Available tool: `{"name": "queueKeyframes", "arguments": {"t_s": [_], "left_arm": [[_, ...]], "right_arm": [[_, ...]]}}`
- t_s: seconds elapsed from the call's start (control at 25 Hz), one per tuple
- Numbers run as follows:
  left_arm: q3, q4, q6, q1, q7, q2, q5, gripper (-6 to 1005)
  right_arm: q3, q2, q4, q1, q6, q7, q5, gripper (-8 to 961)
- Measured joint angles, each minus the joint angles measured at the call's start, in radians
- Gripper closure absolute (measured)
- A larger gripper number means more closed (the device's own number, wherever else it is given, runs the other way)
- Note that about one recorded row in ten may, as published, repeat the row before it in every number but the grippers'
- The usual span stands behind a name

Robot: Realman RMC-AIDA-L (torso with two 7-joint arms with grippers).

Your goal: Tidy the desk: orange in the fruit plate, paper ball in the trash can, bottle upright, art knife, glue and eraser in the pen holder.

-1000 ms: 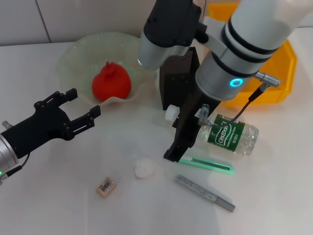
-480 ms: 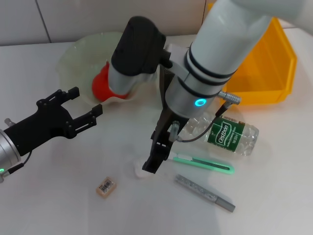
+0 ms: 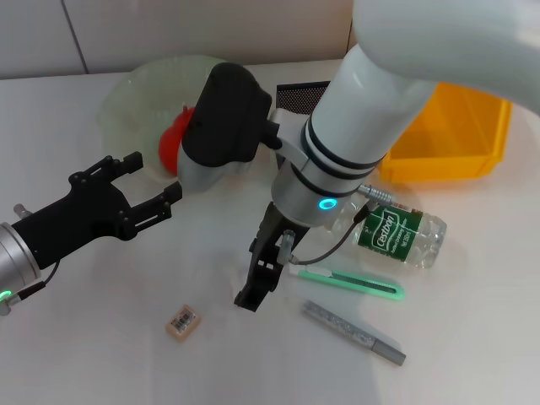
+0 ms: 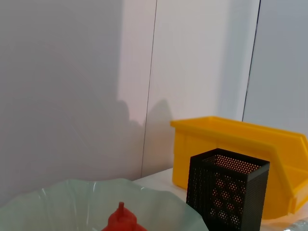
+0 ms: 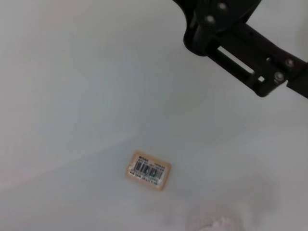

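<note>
I'm seeing the right gripper [image 3: 253, 295] hanging low over the table, covering the paper ball; its jaws are open. The eraser [image 3: 182, 322] is lying just beside it. The spread left gripper [image 3: 135, 187] is hovering near the fruit plate [image 3: 126, 89], which is holding a red fruit [image 3: 171, 143]. The pen holder [image 4: 226, 196] is looking empty.

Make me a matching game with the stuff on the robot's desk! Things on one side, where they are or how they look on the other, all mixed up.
Things:
1. bottle
2. eraser
3. pen holder
4. trash can

Descriptions:
A. black mesh, standing upright
B. yellow, at the back of the desk
C. lying on its side, green label
D. small, tan, with a barcode sticker

Pairs: 1-C, 2-D, 3-A, 4-B
</note>
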Motion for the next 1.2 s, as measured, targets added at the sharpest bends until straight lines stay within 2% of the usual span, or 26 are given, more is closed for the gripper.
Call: {"name": "queueKeyframes", "arguments": {"t_s": [0.68, 0.92, 1.2], "left_arm": [[0.017, -0.002, -0.005, -0.012, -0.002, -0.004, 0.000, 185], [0.025, -0.002, -0.007, -0.012, -0.002, -0.004, 0.000, 185], [0.026, -0.002, -0.007, -0.012, -0.002, -0.004, 0.000, 184]], "right_arm": [[-0.047, 0.000, 0.090, 0.021, 0.056, -0.003, 0.040, 286], [-0.053, 0.000, 0.086, 0.021, 0.062, -0.006, 0.040, 524], [-0.046, 0.000, 0.073, 0.013, 0.071, -0.007, 0.040, 593]]}}
